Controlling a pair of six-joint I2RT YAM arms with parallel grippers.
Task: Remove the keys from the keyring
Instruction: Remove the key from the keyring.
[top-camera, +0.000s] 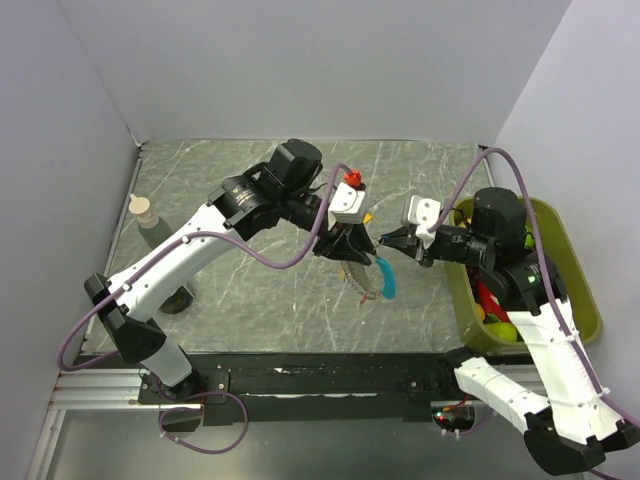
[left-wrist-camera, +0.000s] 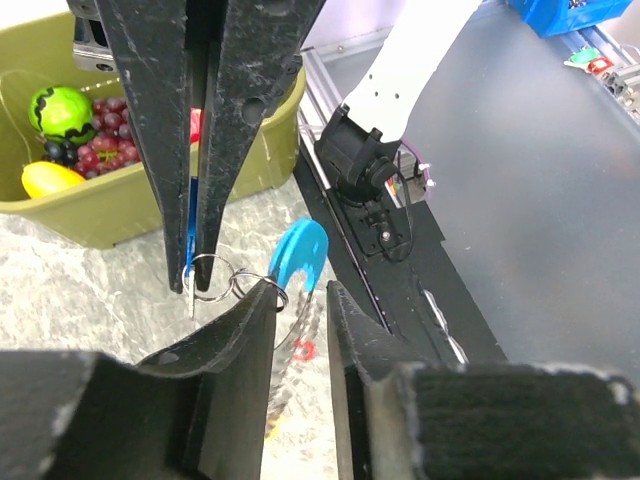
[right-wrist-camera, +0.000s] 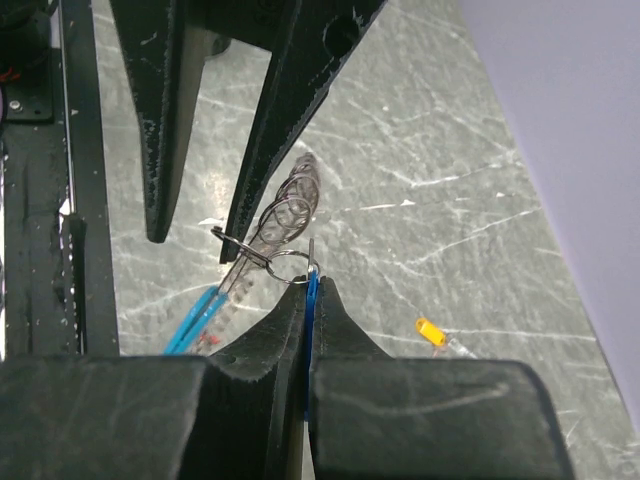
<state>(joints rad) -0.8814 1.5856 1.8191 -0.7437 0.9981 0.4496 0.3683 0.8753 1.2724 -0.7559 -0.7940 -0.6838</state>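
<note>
Matt black plastic on the left gripper's fingers (left-wrist-camera: 235, 345), scuffed and flecked with pale scratches; same dull, scratched black on the right gripper's fingers (right-wrist-camera: 275, 340). Bright, polished silvery metal wire in the keyring (right-wrist-camera: 285, 215). Smooth, glossy plastic in the light-blue strip (left-wrist-camera: 298, 255) and the blue key (right-wrist-camera: 312, 295); orange key (right-wrist-camera: 430, 331) likewise plastic-looking. Smooth grey marble-look table top (right-wrist-camera: 450, 200), veined white, faintly shiny. Olive-green plastic bin (left-wrist-camera: 120, 210), smooth, semi-gloss. Glossy white plastic shell on the right arm (left-wrist-camera: 420, 60).
</note>
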